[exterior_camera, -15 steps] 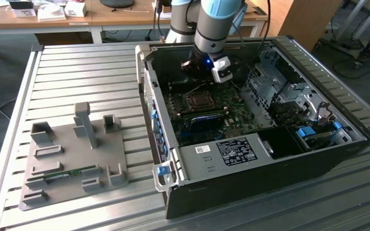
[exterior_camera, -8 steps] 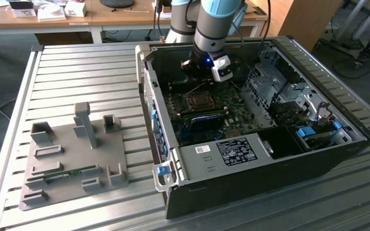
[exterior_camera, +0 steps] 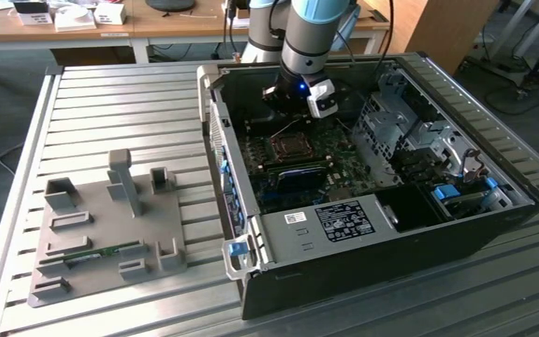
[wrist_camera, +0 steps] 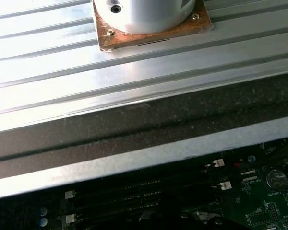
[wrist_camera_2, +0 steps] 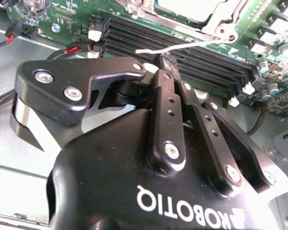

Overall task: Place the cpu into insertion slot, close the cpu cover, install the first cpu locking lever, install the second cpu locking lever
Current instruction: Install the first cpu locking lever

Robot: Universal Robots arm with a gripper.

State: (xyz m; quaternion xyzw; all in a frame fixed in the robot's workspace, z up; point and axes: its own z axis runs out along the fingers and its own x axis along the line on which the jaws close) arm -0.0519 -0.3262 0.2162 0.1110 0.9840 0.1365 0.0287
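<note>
1. Inside the open case, upper centre of the exterior view, the gripper hangs low over the green board, just beside the insertion slot.
2. Its fingers are drawn close together, with nothing visible pinched between them. Their tips sit right by a thin wire lever that crosses above the black memory slots in the second wrist view.
3. Beyond the lever, the cpu appears as a pale flat face, seemingly seated in the slot, with the cover framing it. Whether the cover is fully down cannot be told.
4. Handling, as a judgement: the cpu is light, stiff and fragile, with smooth faces. It is best held by two opposite edges and kept flat, with nothing pressing on its underside.
5. The cover looks like thin, rigid plate that swings on its hinge, so a push at the free edge should move it.
6. The lever looks springy and slick, and likely to slip off a fingertip. The bent free end is the sensible place to press or hook.
7. White lettering runs across the gripper's black body, and a white printed sticker sits on a grey panel at lower centre of the exterior view. Neither is transcribed here.
</note>
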